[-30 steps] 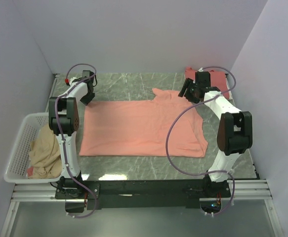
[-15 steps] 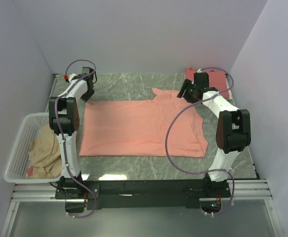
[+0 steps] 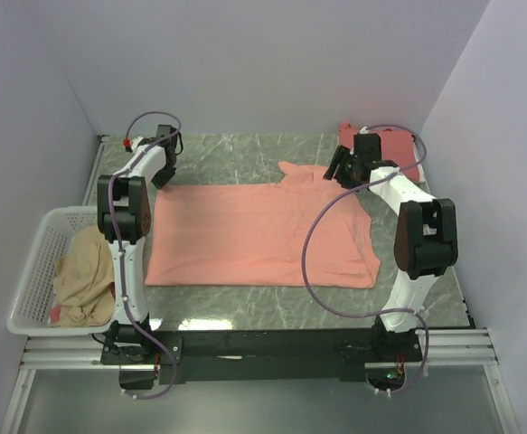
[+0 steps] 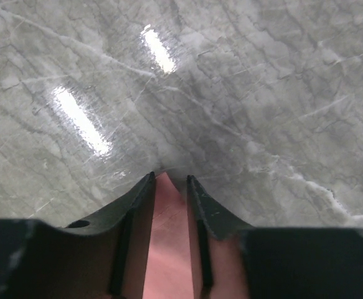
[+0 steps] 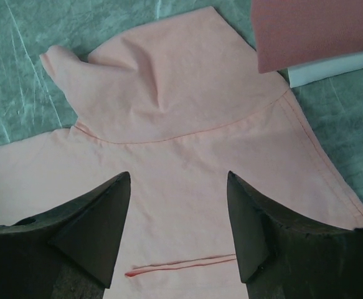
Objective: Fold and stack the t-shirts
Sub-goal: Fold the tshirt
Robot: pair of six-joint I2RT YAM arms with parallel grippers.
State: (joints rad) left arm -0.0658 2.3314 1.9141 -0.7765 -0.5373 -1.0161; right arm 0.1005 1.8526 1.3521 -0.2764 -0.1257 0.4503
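The left gripper had crept slightly right at the top-left corner of the salmon-orange t-shirt, flat at frame centre (jaws narrow; grip unclear). The right gripper, jaws wide, had edged over its upper-right sleeve: a fold seemed imminent.

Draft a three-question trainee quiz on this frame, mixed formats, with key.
1. True or false: the tan t-shirt lies in the white basket.
2. The right pincer, standing open, hangs over: A) the salmon t-shirt; B) the white basket; C) bare marble.
3. Fill in: the folded coral-red t-shirt lies at the far ___ corner of the table.
Key: 1 true; 2 A; 3 right.
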